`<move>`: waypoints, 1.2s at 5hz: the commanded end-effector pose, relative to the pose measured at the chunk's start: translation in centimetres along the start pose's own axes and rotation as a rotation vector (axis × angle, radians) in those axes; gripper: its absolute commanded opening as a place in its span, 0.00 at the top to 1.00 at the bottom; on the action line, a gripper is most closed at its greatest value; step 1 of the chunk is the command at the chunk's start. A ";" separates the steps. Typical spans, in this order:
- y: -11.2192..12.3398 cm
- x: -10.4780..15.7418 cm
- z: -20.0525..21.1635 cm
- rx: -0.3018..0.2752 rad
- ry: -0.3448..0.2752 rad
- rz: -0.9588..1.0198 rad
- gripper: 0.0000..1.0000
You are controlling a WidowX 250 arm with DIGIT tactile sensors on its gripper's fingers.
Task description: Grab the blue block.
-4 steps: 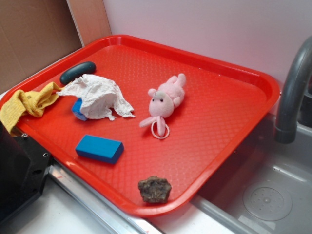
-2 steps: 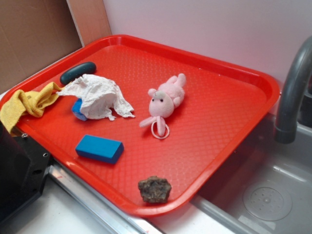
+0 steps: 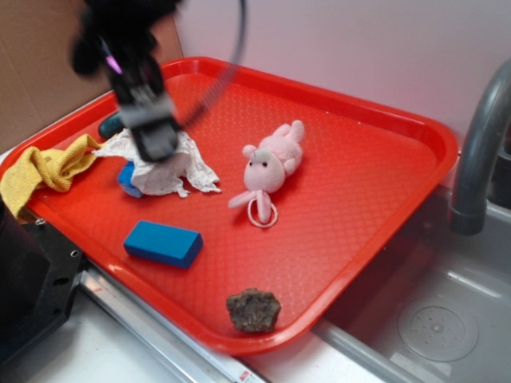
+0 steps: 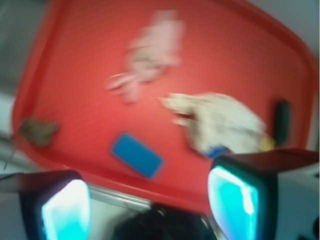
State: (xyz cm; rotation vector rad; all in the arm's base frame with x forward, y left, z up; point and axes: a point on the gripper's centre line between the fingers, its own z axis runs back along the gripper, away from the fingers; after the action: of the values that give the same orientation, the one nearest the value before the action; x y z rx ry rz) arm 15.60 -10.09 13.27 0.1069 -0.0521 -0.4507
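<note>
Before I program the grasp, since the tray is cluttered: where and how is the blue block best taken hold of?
Probably from straight above, closing across its two long sides. The blue block lies flat on the red tray, apart from the crumpled paper and the rock, so both long faces look free. The gripper has its fingers spread wide.

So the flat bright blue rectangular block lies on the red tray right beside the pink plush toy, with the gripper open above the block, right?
Not quite. In the exterior view the flat bright blue block lies on the red tray apart from the pink plush toy, nearer the front rim. The rest holds: the gripper is open above the blue block.
</note>
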 end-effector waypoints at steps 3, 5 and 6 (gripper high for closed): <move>-0.2 -4.3 -8.0 -0.169 -0.086 -0.343 0.00; -0.7 -3.5 -11.9 -0.207 -0.011 -0.330 0.00; -0.8 -3.3 -12.1 -0.199 0.002 -0.276 1.00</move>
State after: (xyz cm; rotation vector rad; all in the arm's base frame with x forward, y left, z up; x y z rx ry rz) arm 14.84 -7.93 1.35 -0.0828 -0.0250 -0.7287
